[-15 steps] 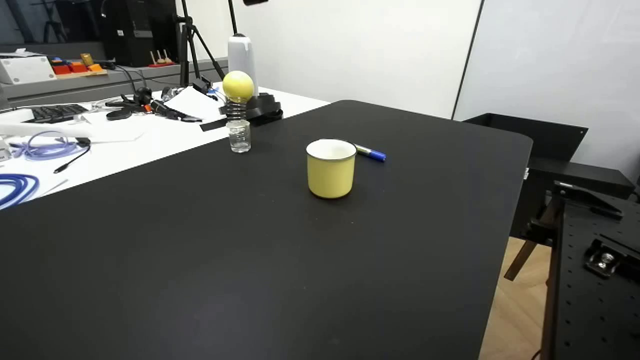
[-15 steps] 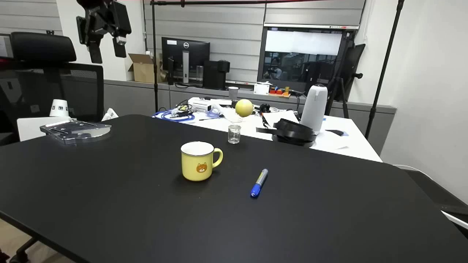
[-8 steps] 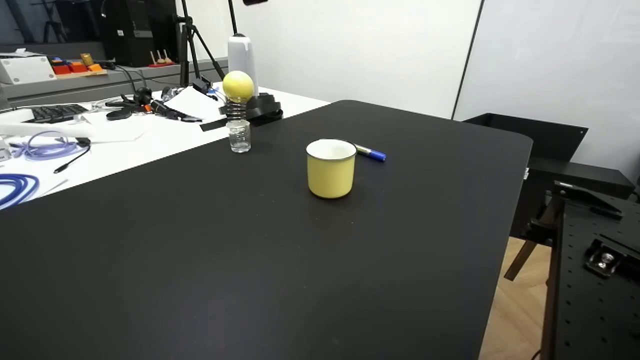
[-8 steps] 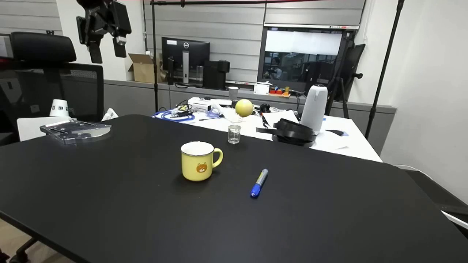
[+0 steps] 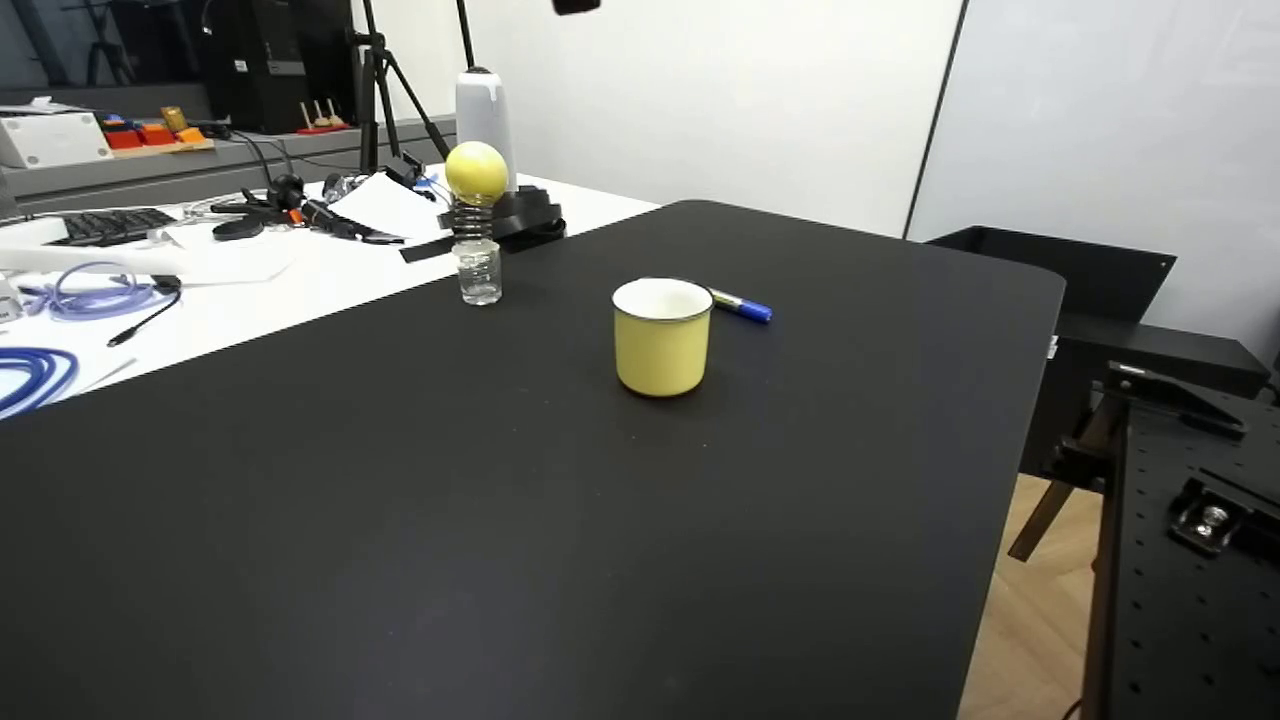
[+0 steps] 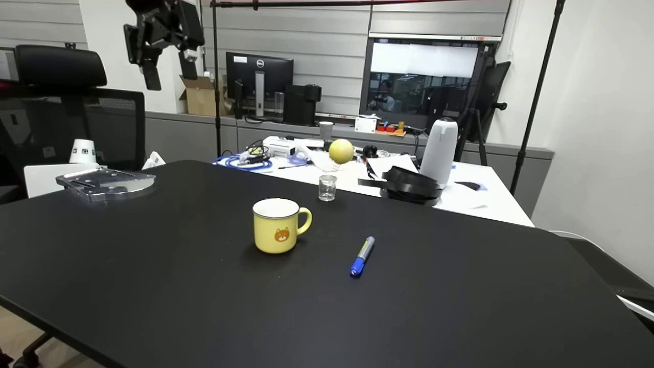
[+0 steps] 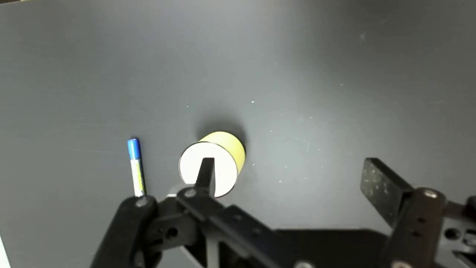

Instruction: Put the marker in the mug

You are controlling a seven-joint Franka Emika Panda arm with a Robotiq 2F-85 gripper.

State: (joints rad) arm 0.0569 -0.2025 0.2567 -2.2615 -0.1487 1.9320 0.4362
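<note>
The pale-yellow mug (image 5: 661, 350) stands upright on the black table. An exterior view shows its handle and bear print (image 6: 275, 230). The marker (image 6: 362, 256), grey with a blue cap, lies flat on the table beside the mug, apart from it. The mug partly hides the marker (image 5: 744, 307) in an exterior view. My gripper (image 6: 170, 74) is high above the table, open and empty. In the wrist view the open jaws (image 7: 288, 171) show; the left finger overlaps the mug (image 7: 233, 147) in the picture. The marker (image 7: 136, 167) is left of it, its lower end partly hidden.
A clear jar (image 5: 480, 272) with a yellow ball (image 5: 476, 172) behind it stands near the table edge. A clear plastic plate (image 6: 110, 184) lies at the table's far left. A white table (image 6: 500, 197) beside it carries cables, a black strap and a white device.
In the last half second my gripper has moved to the right in both exterior views, still high and open. The mug and the marker have not moved.
</note>
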